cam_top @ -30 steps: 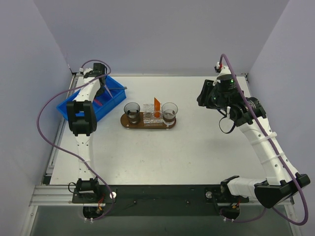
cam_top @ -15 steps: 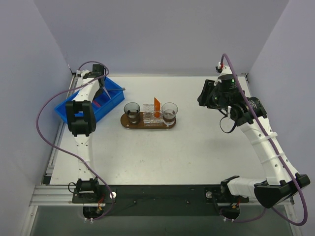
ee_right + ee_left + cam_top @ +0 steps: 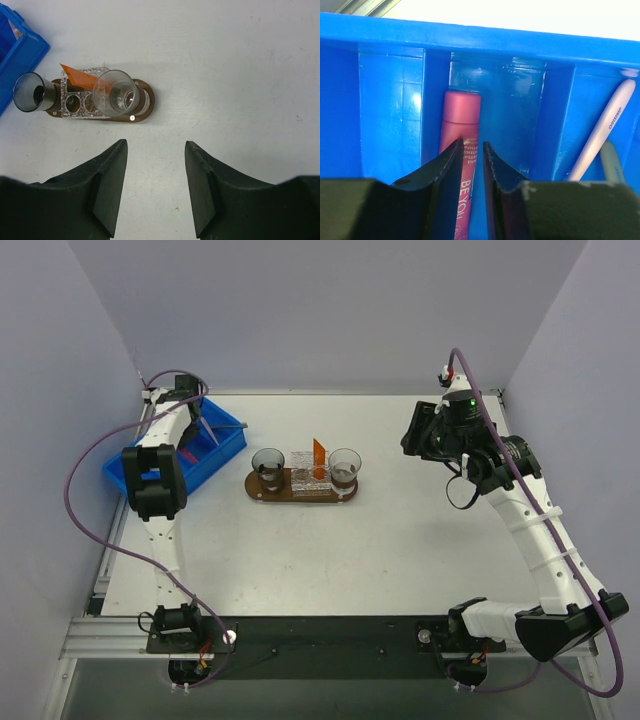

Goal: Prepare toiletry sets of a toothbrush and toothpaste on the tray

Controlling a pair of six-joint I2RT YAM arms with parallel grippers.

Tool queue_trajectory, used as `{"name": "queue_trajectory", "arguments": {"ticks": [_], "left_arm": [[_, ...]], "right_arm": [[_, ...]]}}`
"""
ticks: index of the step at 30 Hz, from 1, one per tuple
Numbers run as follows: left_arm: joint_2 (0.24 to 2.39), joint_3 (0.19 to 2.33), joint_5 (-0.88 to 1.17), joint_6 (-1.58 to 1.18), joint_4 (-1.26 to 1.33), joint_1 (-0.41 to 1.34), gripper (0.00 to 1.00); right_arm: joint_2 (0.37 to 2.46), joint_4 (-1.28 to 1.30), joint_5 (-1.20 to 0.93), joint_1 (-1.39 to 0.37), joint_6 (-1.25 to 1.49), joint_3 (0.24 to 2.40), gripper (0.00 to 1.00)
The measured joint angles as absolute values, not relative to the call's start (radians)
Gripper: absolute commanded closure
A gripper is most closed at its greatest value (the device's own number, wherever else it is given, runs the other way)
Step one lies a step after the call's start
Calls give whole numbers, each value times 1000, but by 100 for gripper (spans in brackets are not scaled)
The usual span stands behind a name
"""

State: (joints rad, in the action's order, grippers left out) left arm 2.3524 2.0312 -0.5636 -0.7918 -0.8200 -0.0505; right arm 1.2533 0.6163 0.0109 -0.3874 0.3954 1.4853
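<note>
left gripper above pink tube in blue bin.

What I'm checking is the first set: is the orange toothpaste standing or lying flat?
Standing: the toothpaste sticks up from the clear holder on the tray.

Two clear cups flank a clear holder, right of a blue bin.

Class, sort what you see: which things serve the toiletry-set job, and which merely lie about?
For the job: dark-brown oval wooden tray; small orange toothpaste tube; white plastic toothbrush; blue plastic bin; clear plastic holder block.
Probably just lying about: two clear glass cups.
</note>
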Motion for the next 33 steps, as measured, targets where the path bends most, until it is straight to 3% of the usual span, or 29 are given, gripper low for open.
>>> {"name": "queue_trajectory", "arguments": {"ticks": [10, 15, 33], "left_arm": [[2292, 1916, -495, -729, -706, -62, 83], [2281, 1834, -385, -709, -620, -65, 82], [2254, 1811, -372, -721, -628, -62, 73]], "right_arm": [[1253, 619, 11, -387, 395, 1485, 54], [1253, 619, 11, -387, 396, 1485, 55], [1253, 620, 11, -385, 396, 1485, 53]]}}
